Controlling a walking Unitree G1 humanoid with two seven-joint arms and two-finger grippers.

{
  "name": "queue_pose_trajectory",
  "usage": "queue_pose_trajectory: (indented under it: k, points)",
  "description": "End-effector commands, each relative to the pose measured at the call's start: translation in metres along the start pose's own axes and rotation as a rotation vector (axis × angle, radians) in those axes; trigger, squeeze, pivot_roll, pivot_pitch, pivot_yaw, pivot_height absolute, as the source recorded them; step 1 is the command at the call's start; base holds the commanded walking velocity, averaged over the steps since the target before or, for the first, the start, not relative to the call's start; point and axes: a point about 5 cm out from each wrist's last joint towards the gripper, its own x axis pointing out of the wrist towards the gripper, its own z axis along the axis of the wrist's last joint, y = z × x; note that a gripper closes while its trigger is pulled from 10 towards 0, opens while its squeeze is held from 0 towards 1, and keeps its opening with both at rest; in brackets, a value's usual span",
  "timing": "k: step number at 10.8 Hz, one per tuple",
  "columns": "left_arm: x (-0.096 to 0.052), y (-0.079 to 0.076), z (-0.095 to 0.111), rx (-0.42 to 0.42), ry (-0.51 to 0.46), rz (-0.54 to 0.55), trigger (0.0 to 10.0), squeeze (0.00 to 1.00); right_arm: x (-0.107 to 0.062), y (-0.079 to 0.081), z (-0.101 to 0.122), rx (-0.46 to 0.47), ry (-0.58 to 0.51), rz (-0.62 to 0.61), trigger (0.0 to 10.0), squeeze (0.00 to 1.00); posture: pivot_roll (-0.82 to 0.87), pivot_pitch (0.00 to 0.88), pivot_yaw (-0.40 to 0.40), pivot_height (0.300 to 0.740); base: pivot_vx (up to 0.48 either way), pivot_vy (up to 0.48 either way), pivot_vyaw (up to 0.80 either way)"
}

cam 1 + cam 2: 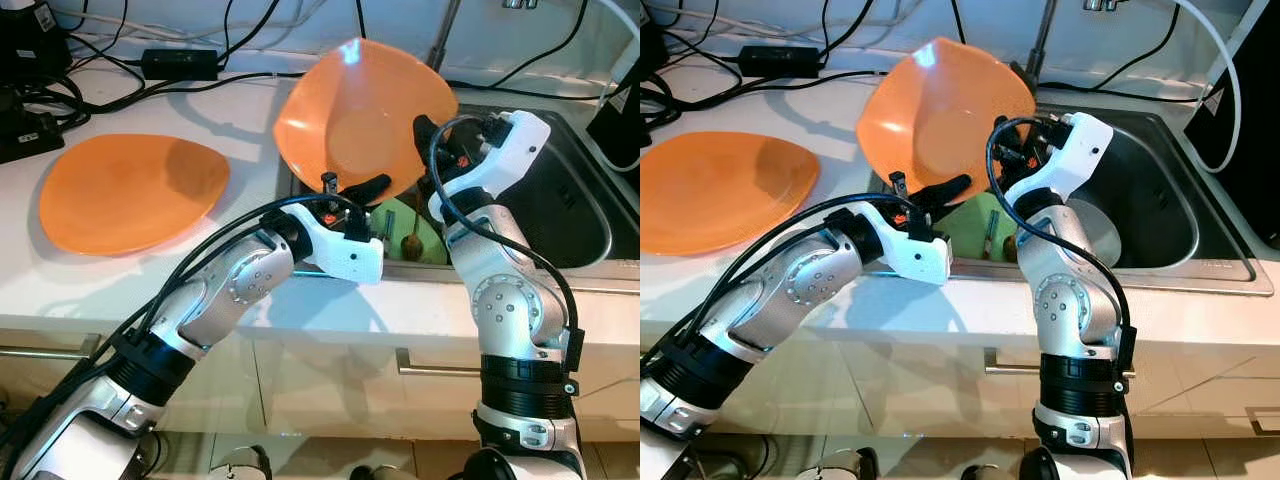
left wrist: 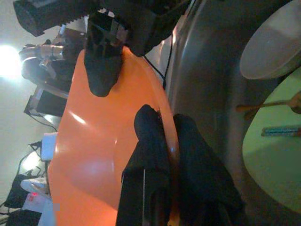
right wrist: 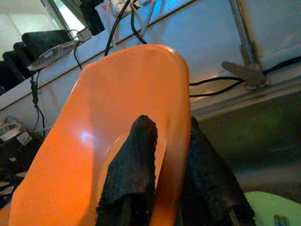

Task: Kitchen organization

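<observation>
Two orange plates: one glossy, rounded-triangular plate point(image 1: 360, 115) tilted up on edge over the steel sink point(image 1: 575, 215), a second plate point(image 1: 130, 190) lying flat on the white counter point(image 1: 120, 290) at nine o'clock of the first, well apart from it. Two grippers, both pinching the tilted plate: left gripper point(image 1: 350, 188) clamped on its lower rim at six o'clock, one black finger on each face; right gripper point(image 1: 425, 135) clamped on the rim at about four o'clock, likewise one textured finger point(image 3: 134, 165) on the inner face and one behind. One pale green plate point(image 1: 415, 235) down in the sink, partly hidden behind the tilted plate and left gripper, carrying what looks like a wooden spoon point(image 2: 268, 103) and a second slim utensil point(image 2: 282, 131), hard to identify. One round grey dish or lid point(image 2: 275, 44) beside it in the basin, cut off at the frame edge. Faucet stem point(image 1: 440, 40) at twelve o'clock, cropped at the top. Tangle of black cables point(image 1: 180, 60) along the back wall, count unclear. Drawer handles point(image 1: 440, 368) below the counter edge, partly covered by the silver arms.
</observation>
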Motion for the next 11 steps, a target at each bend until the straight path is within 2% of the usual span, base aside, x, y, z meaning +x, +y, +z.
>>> queue_pose_trajectory:
  k: [1, 2, 3, 4, 7, 9, 10, 11]
  points:
    - [-0.004, 0.007, -0.012, 0.013, 0.056, 0.038, 10.0, 0.00, -0.002, -0.007, 0.007, -0.012, -0.018, -0.018, 0.0, 0.00, 0.08, 0.079, -0.073, 0.740, 0.000, 0.000, 0.00]
    - [-0.005, 0.008, -0.015, 0.021, 0.067, 0.040, 10.0, 0.00, -0.002, -0.007, 0.007, -0.011, -0.018, -0.018, 0.0, 0.00, 0.07, 0.078, -0.073, 0.740, 0.000, 0.000, 0.00]
    - [-0.006, 0.008, -0.019, 0.020, 0.083, 0.040, 10.0, 0.87, -0.002, -0.007, 0.007, -0.010, -0.018, -0.019, 0.0, 0.00, 0.08, 0.077, -0.073, 0.740, 0.000, 0.000, 0.00]
    - [-0.007, 0.007, -0.020, 0.003, 0.089, 0.037, 10.0, 1.00, -0.002, -0.007, 0.007, -0.009, -0.017, -0.018, 0.0, 0.00, 0.08, 0.077, -0.073, 0.740, 0.000, 0.000, 0.00]
    - [-0.005, 0.007, -0.016, -0.012, 0.085, 0.050, 10.0, 1.00, -0.002, -0.008, 0.008, -0.012, -0.026, -0.032, 0.0, 0.00, 0.08, 0.079, -0.075, 0.740, 0.000, 0.000, 0.00]
    - [-0.005, 0.007, -0.016, -0.015, 0.091, 0.051, 10.0, 1.00, 0.000, -0.021, 0.022, -0.002, -0.106, -0.132, 0.0, 0.00, 0.08, 0.085, -0.075, 0.740, 0.000, 0.000, 0.00]
    - [-0.004, 0.005, -0.016, -0.022, 0.092, 0.051, 10.0, 0.00, 0.002, -0.035, 0.031, -0.015, -0.149, -0.229, 0.0, 0.00, 0.08, 0.087, -0.076, 0.740, 0.000, 0.000, 0.00]
    - [-0.004, 0.004, -0.015, -0.036, 0.090, 0.050, 10.0, 0.00, 0.002, -0.049, 0.038, -0.030, -0.190, -0.322, 0.0, 0.00, 0.08, 0.088, -0.077, 0.740, 0.000, 0.000, 0.00]
